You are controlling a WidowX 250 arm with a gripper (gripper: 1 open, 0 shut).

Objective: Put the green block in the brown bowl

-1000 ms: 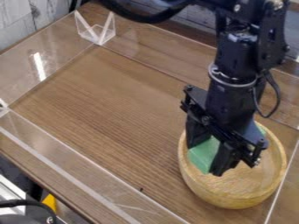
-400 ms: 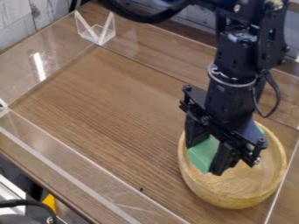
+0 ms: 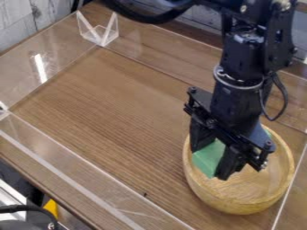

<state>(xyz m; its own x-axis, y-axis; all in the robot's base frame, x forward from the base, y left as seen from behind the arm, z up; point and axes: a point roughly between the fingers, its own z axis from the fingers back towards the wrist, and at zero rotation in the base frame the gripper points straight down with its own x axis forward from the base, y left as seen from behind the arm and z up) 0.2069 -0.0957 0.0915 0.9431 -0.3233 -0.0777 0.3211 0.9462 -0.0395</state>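
The gripper (image 3: 224,154) points straight down over the brown bowl (image 3: 271,192), its fingers clamped on the green block (image 3: 213,160). The block sits low, inside the bowl's rim, so by the look of it a release would drop it safely onto the wood. The bowl rests on the table (image 3: 108,99), near the right edge.

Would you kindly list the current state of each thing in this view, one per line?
Black robot pincer: shut on the green block, pointing down over the bowl.
Small bright green rectangular block: held between the fingers, low inside the bowl.
Round light tan wooden bowl: upright on the wooden table.
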